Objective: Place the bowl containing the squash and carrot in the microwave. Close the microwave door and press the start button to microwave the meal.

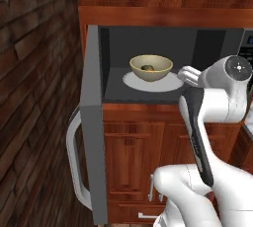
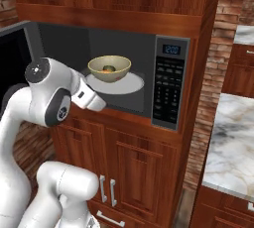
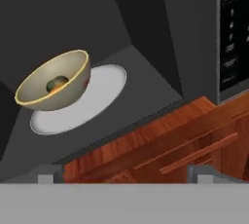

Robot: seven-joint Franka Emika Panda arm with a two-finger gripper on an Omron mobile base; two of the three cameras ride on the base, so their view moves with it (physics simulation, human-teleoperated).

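The bowl [image 1: 151, 67] sat on the white turntable [image 1: 170, 85] inside the open microwave [image 2: 124, 41], at the upper centre of both base views and at the left of the hand view. Inside the bowl, the dark green squash [image 2: 109, 68] lay against the orange carrot [image 2: 106, 72]; in the hand view the two showed as a small green and orange patch in the bowl's hollow. The door [image 1: 94, 122] stood swung wide at the left of the left base view, seen nearly edge-on, its curved silver handle [image 1: 75, 157] at the lower left. The black keypad [image 2: 169, 85] filled the panel to the right of the cavity, with a lit display [image 2: 171, 49] at its top. The arm's hand hung in front of the cavity's lower edge, apart from the bowl. The gripper [image 3: 125, 173] had its fingers [image 3: 45, 174] spread wide with nothing between them, over the wooden cabinet front [image 3: 194, 130] below the microwave.
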